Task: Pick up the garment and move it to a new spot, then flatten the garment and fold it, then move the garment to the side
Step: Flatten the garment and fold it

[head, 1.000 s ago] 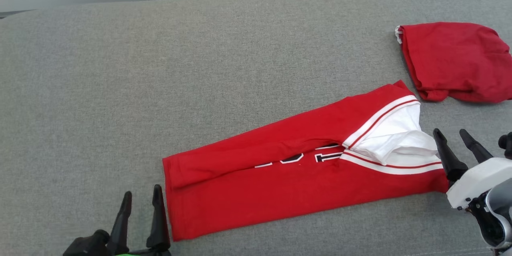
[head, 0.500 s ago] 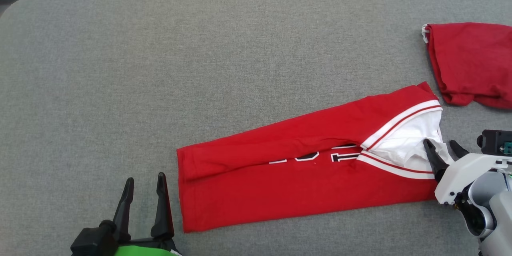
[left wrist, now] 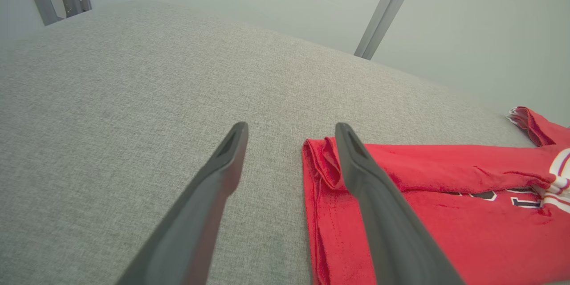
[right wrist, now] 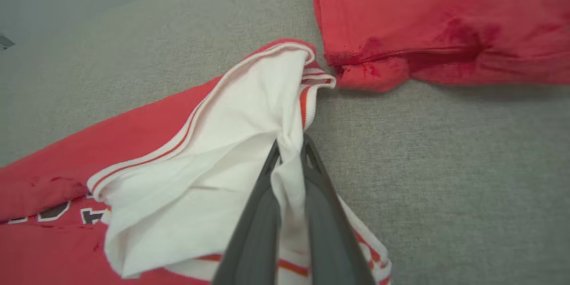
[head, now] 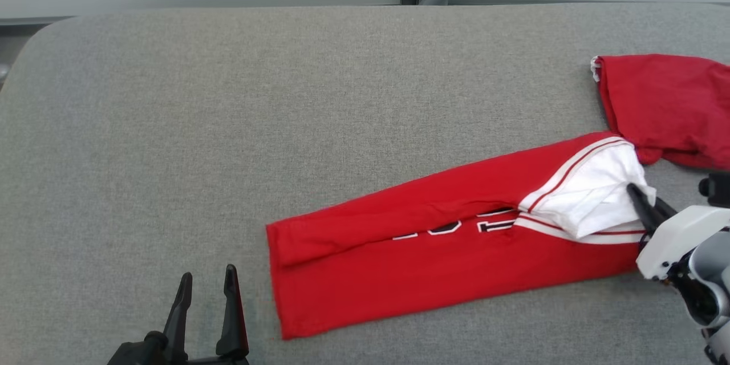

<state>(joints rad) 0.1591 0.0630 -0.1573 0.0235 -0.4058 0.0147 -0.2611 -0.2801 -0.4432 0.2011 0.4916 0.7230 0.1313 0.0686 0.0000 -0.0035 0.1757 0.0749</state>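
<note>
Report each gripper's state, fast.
Left gripper: open, holding nothing.
Right gripper: shut on the white fabric of the garment.

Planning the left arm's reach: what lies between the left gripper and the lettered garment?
Bare grey surface, seen in the head view, separates left gripper and lettered garment.
</note>
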